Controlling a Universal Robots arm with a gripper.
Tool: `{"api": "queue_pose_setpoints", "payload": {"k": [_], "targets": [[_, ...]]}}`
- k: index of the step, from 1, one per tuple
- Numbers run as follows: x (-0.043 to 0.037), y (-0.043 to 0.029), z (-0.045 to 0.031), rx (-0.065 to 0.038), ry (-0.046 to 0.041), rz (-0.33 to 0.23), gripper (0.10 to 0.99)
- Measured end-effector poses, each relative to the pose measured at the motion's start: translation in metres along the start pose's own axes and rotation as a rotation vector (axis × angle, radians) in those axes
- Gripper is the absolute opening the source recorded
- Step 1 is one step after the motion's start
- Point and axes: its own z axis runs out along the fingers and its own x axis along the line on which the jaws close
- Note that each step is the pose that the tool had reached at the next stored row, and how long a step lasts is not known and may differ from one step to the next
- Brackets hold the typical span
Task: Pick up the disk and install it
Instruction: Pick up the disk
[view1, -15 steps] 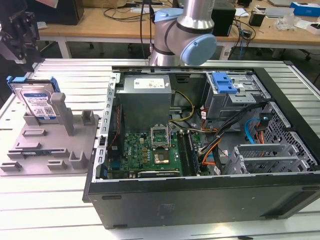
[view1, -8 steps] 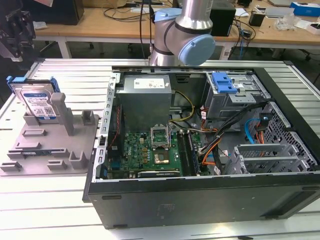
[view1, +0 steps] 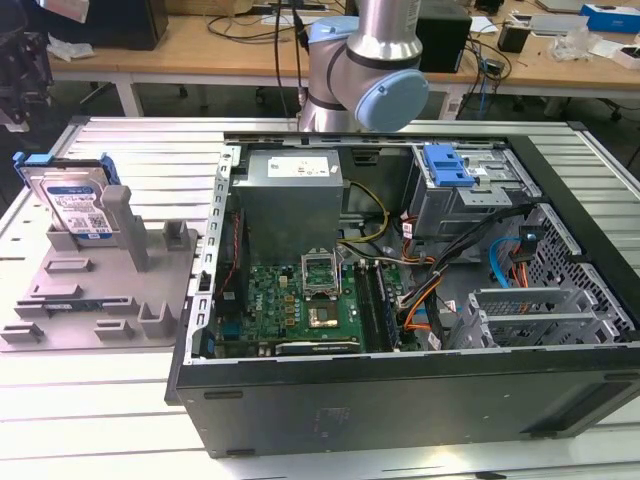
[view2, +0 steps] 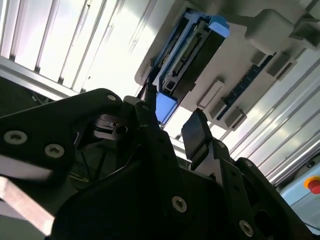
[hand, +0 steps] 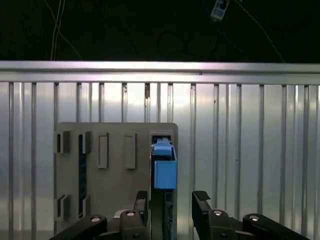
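Note:
The disk (view1: 75, 200), a silver-grey drive with a white-and-blue label in a bright blue carrier, stands on edge in a slot of the grey fixture (view1: 90, 290) at the exterior view's left. In the first wrist view my gripper (hand: 172, 202) is open above the fixture (hand: 115, 185). The disk's blue edge (hand: 164, 167) lies in line with the gap between the fingers, closer to one finger (hand: 142, 200) than to the other. In the second wrist view the gripper (view2: 172, 122) hangs apart from the disk (view2: 192, 50), with a blue corner close to one fingertip (view2: 147, 107).
An open computer case (view1: 400, 380) lies beside the fixture on the slatted metal table (view1: 150, 150), with a motherboard, cables and a grey drive cage topped by a blue tab (view1: 447, 165). The arm's column (view1: 365, 70) rises behind the case. Cluttered desks stand beyond.

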Motion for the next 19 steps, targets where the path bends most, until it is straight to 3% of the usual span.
{"api": "queue_pose_setpoints", "payload": {"k": [4,7,19], "targets": [[-0.0002,0.0022,0.0032,0.001,0.0007,-0.042,0.482],[-0.0004,0.0085,0.0055,0.001,0.0026,-0.072,0.482],[0.0020,0.0090,0.0146,0.001,0.0032,-0.086,0.482]]}}
